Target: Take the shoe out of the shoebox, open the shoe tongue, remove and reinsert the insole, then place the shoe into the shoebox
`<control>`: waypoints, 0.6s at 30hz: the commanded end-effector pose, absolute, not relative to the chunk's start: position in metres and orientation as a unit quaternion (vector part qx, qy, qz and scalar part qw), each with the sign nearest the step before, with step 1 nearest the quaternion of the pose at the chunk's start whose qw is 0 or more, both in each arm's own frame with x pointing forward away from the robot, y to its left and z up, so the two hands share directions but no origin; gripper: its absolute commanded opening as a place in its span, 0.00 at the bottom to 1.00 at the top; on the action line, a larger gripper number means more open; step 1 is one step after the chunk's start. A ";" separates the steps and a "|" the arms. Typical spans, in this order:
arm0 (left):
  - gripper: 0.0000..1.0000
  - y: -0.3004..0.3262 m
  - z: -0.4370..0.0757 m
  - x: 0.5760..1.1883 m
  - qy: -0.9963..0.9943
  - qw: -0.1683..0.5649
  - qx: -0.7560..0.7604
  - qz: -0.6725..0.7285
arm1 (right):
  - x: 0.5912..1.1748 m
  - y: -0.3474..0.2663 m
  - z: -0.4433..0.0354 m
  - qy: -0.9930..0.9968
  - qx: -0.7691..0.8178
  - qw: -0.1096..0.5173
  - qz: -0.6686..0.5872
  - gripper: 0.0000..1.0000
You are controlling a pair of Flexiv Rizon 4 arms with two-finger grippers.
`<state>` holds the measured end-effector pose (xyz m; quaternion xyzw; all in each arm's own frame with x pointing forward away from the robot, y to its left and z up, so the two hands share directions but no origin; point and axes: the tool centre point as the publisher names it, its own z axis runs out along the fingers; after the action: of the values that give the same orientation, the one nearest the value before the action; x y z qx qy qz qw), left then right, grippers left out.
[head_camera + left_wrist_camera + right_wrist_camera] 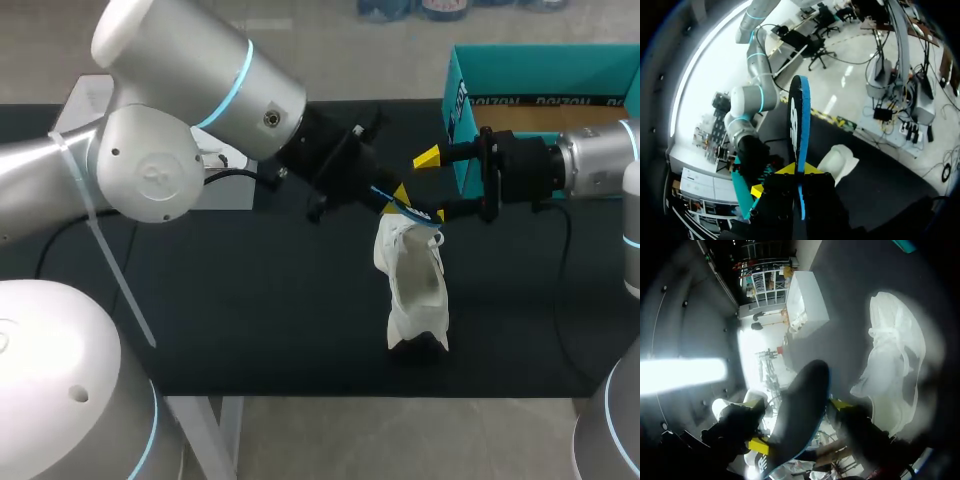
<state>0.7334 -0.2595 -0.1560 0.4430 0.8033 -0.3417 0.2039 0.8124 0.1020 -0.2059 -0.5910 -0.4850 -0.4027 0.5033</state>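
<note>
Left arm (180, 110) fills the near left and reaches rightward over the black table (250, 300) to about its middle. At the far right corner stands the teal shoebox (456, 120), open at the top, its brown floor showing. My right arm (590, 165) comes in from the right, just near of the shoebox, and points left toward the other arm, so that the two meet nose to nose above the table's middle.

Just near of that meeting point is the white shoe (415, 285), out of the box, with its opening facing up and its far end right beneath the grippers. A white box (807, 302) sits at the table's far left, well apart from the shoe.

Clamped edge-on in the left gripper (799, 170) is the insole (800, 120), dark with a blue rim; both yellow tips press its flat sides near one end, and the rest sticks out ahead of them. The right gripper (431, 185) has its fingers spread wide astride the insole's other end, one tip well clear of it, so it grips nothing.
</note>
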 end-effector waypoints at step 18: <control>0.00 -0.283 -0.162 0.744 0.808 0.164 0.445 -0.349 | 0.812 0.103 -0.206 -0.485 -0.592 0.502 -0.403 0.00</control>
<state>0.7396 -0.2759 -0.1638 0.4422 0.8082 -0.3494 0.1708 0.8123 0.1020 -0.2058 -0.5909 -0.4850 -0.4027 0.5034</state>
